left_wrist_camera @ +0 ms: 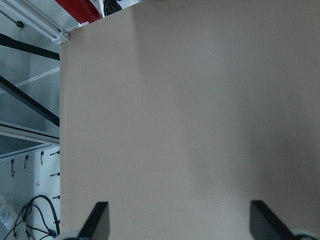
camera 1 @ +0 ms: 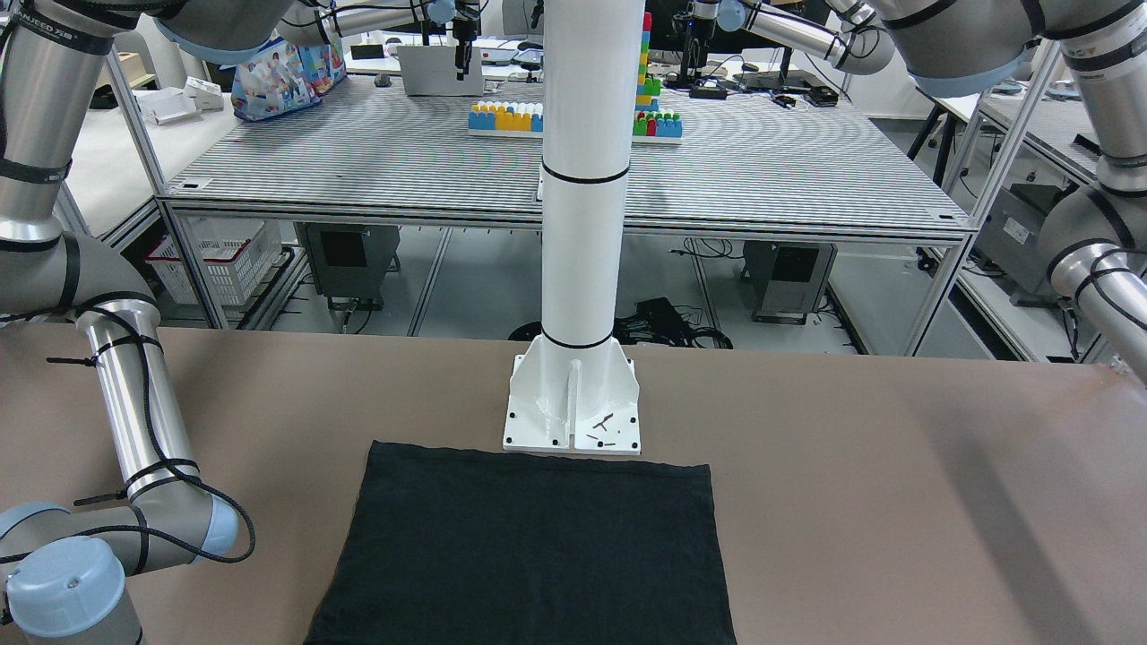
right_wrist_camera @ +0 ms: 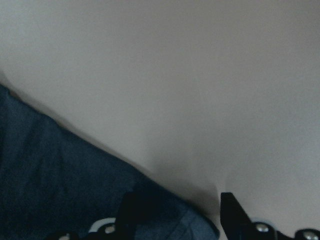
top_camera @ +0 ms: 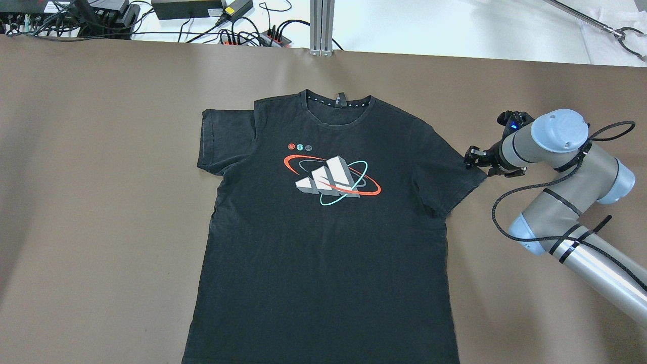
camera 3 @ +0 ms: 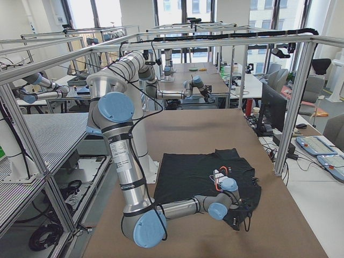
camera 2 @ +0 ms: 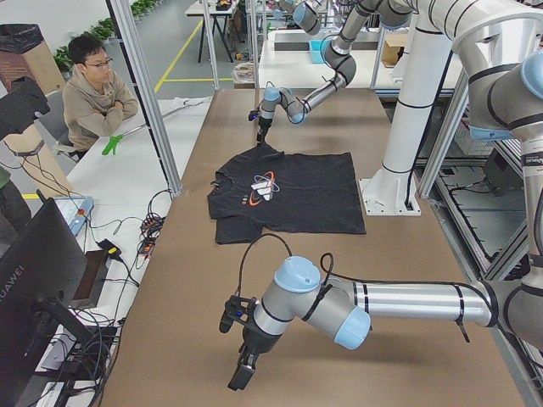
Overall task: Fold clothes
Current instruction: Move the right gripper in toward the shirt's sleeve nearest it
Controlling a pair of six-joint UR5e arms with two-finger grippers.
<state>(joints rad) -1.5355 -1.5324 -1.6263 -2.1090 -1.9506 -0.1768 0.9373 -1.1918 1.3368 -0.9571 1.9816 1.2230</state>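
**A:** How will the shirt [top_camera: 323, 242] handle?

**B:** Soft, light and limp, I'd judge. It should sag and drag rather than hold a shape. It lies flat and print-up in the middle of the table [top_camera: 101, 202], with the collar far from the robot and the hem just beside the base of the post [camera 1: 582, 224].

**A:** Where should it be gripped?

**B:** At an edge, I'd say: a sleeve hem or a shoulder corner, pinched low so only the wanted layers lift. The right gripper [right_wrist_camera: 177, 210] is at the sleeve [top_camera: 455, 177] on its side with its jaws apart. 1 finger is over the cloth and the other over bare table, so nothing is gripped yet.

**A:** And the other one?

**B:** The left gripper [left_wrist_camera: 180, 220] is spread wide over bare table, well apart from the shirt, holding nothing.

**A:** What's the count?

**B:** 1 shirt with 2 sleeves, 2 grippers, 1 post, and 1 person [camera 2: 93, 93] seated beside the table.
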